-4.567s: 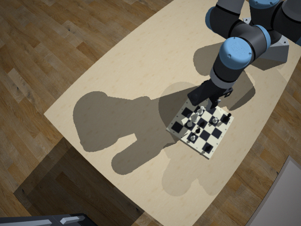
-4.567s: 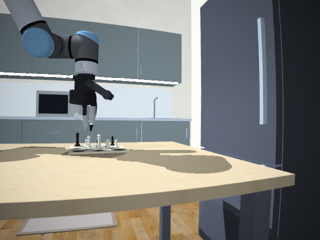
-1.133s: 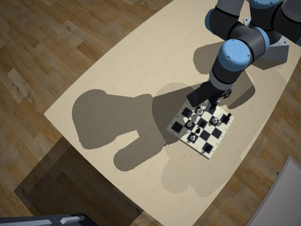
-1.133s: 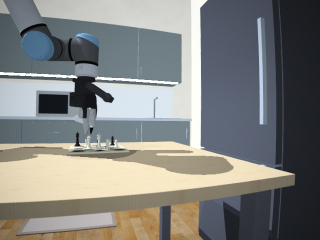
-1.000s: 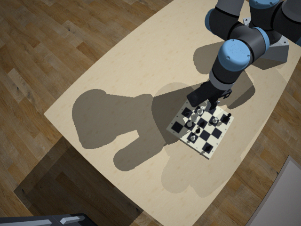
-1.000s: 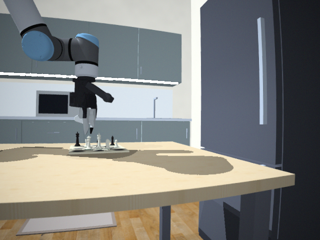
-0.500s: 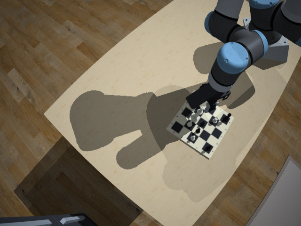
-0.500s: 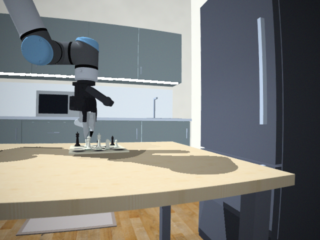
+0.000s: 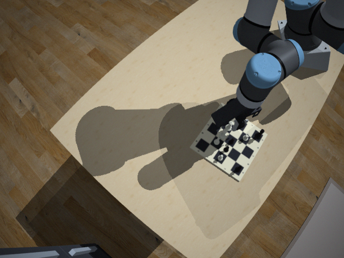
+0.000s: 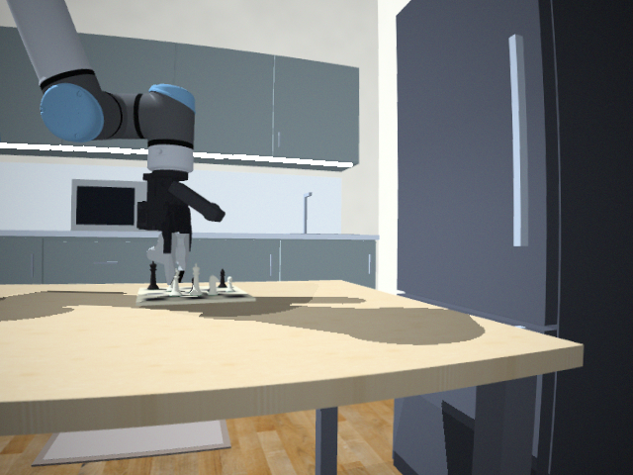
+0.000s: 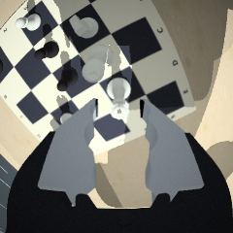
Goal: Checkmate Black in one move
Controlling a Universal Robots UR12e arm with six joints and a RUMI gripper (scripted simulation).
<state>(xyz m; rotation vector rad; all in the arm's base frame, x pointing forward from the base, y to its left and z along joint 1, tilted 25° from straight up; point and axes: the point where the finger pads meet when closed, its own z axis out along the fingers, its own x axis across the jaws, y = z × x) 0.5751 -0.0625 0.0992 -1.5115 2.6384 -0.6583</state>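
A small chessboard lies on the table, also in the side view and the wrist view. It carries several white and black pieces. My gripper hangs point-down over the board's edge nearest the arm. Its fingers are partly open and stand on either side of a tall white piece, with a gap on each side. This piece stands upright on its square. Another white piece stands just beyond it. Black pieces stand further in.
A black piece stands at one board corner and another at the far edge. A white pawn is at the far side. The arm's base is on the table behind the board. A fridge stands beside the table.
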